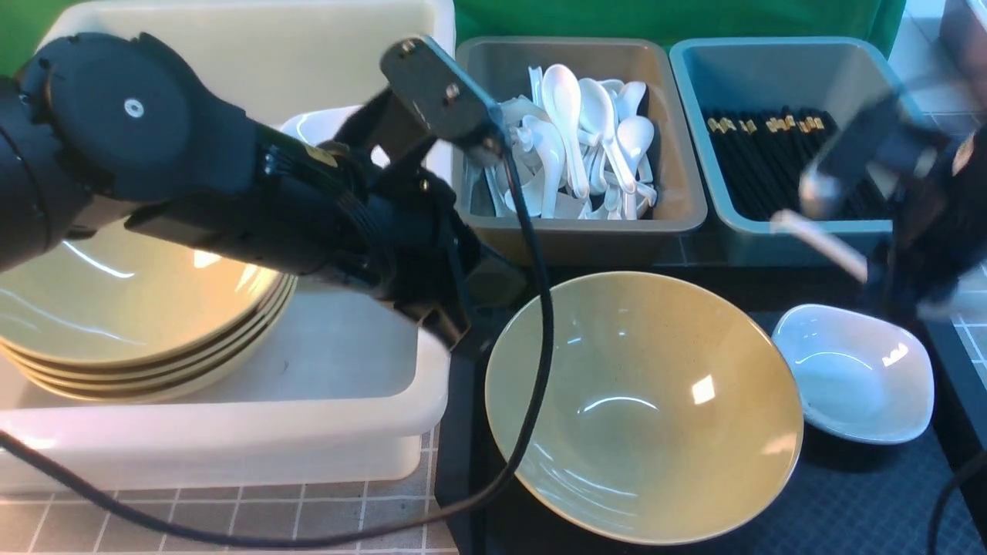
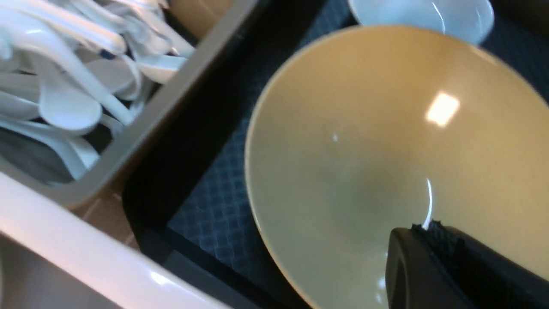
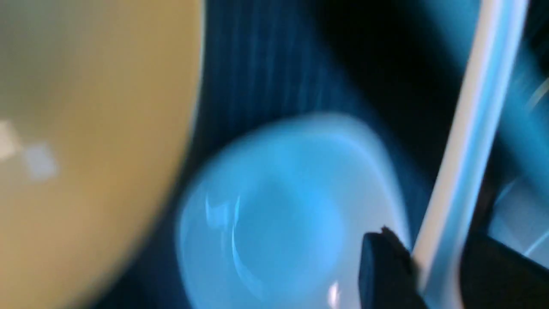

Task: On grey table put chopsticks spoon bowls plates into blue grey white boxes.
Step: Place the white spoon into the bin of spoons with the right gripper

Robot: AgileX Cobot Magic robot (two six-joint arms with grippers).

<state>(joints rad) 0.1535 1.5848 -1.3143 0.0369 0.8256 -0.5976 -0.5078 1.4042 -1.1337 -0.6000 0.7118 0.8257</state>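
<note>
A wide olive-yellow bowl (image 1: pixel 644 408) sits on the black tray, with a small white plate (image 1: pixel 856 374) to its right. My left gripper (image 1: pixel 453 330) is at the bowl's left rim; in the left wrist view it (image 2: pixel 429 229) hangs over the bowl (image 2: pixel 364 141), jaws together and empty. My right gripper (image 1: pixel 879 270), blurred, is above the plate and holding a white spoon (image 1: pixel 819 240) by its handle. In the right wrist view the gripper (image 3: pixel 437 266) holds the spoon (image 3: pixel 472 128) over the plate (image 3: pixel 279 214). The chopsticks (image 1: pixel 779 162) lie in the blue box (image 1: pixel 771 62).
The grey box (image 1: pixel 578 231) holds several white spoons. The white box (image 1: pixel 231 439) at left holds a stack of yellow bowls (image 1: pixel 139 308) and a white plate (image 1: pixel 316 123). The black tray (image 1: pixel 848 493) lies on the grey table (image 1: pixel 231 516). A cable crosses the bowl.
</note>
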